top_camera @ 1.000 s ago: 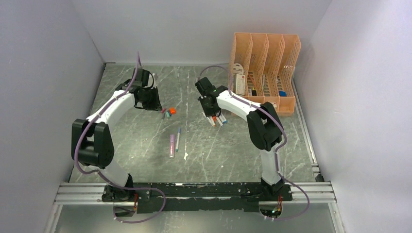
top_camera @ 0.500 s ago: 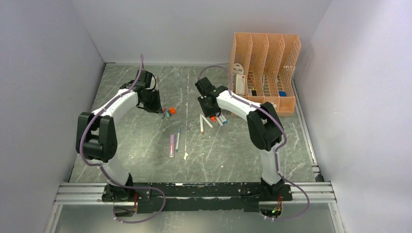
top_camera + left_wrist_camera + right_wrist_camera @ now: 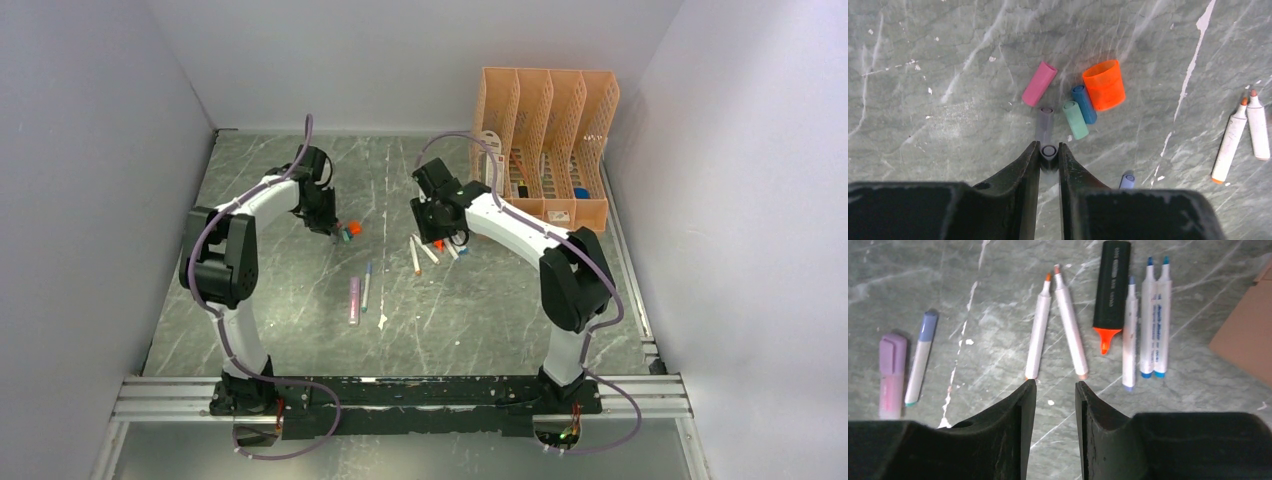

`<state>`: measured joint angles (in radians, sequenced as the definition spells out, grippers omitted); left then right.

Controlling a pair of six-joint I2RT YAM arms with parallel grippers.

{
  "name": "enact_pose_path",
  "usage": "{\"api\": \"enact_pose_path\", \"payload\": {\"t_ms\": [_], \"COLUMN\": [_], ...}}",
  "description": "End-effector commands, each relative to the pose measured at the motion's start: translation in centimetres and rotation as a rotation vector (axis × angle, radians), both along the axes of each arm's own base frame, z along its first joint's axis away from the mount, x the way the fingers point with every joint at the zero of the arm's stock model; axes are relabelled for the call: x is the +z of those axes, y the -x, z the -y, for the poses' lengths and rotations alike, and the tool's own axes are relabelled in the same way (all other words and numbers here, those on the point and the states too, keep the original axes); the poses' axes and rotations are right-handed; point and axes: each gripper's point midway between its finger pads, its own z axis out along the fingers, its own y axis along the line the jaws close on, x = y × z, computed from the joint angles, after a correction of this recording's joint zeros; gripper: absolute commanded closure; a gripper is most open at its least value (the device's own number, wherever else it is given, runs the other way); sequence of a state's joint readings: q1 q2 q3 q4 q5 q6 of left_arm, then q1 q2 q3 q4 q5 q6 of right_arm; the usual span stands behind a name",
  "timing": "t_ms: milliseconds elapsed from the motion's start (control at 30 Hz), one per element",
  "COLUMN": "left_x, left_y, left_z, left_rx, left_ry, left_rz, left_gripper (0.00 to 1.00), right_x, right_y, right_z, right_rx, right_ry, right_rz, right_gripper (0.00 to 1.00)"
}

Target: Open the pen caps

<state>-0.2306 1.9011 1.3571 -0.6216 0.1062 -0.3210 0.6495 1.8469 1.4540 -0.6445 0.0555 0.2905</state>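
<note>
My left gripper (image 3: 1049,150) is shut on a small grey-purple pen cap (image 3: 1049,151) held between its fingertips just above the table. Beyond it lie loose caps: pink (image 3: 1039,83), orange (image 3: 1104,84), blue (image 3: 1084,103) and teal (image 3: 1075,119). In the top view the left gripper (image 3: 330,228) is at this cap pile (image 3: 350,232). My right gripper (image 3: 1053,385) is open and empty above the table. In front of it lie uncapped pens: two white ones with orange tips (image 3: 1038,335), a black marker (image 3: 1110,290) and three white ones with blue tips (image 3: 1149,320).
A pink-purple highlighter (image 3: 892,375) and a white pen with a lavender cap (image 3: 920,360) lie left of the right gripper, at the table's middle (image 3: 358,292). An orange file organizer (image 3: 545,140) stands at the back right. Grey walls enclose the table.
My left gripper has come down at the cap pile, holding the cap. My right gripper has let a white pen down beside the others and now hangs open over them.
</note>
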Motion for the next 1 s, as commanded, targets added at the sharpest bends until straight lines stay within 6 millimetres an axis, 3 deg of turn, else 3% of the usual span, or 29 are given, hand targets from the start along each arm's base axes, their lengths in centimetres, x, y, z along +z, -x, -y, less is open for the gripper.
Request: {"api": "enact_pose_path", "payload": {"t_ms": [0,167,367,433,700,767,967], "left_x": [0.4,0.8,2.0,3.6,11.1,12.6,14.3], "left_y": [-1.5,-1.7,-1.4,-1.2,1.0,1.8,3.6], "left_z": [0.2,0.4,0.8,1.2,0.9,0.4,-0.6], "left_rx": [-0.005,-0.009,-0.019,-0.028,-0.044,-0.042,-0.036], "left_ry": [-0.024,-0.013,0.016,0.045,0.107,0.112,0.129], "left_rz": [0.038,0.045,0.063,0.087,0.213,0.246,0.285], "left_gripper": [0.70,0.57,0.51,0.46,0.03,0.00,0.00], "right_x": [0.8,0.4,0.5,0.5,-2.9,-3.7,-5.8], "right_y": [1.6,2.6,3.8,4.7,7.4,7.5,7.8], "right_z": [-1.9,-3.5,-5.8,-7.3,-11.5,-12.1,-13.6], "right_rx": [0.031,0.056,0.074,0.090,0.078,0.071,0.066], "right_ry": [-0.079,-0.100,-0.121,-0.133,-0.108,-0.090,-0.046], "right_rz": [-0.013,-0.036,-0.052,-0.061,-0.120,-0.129,-0.143], "right_gripper": [0.65,0.64,0.64,0.64,0.61,0.59,0.54]}}
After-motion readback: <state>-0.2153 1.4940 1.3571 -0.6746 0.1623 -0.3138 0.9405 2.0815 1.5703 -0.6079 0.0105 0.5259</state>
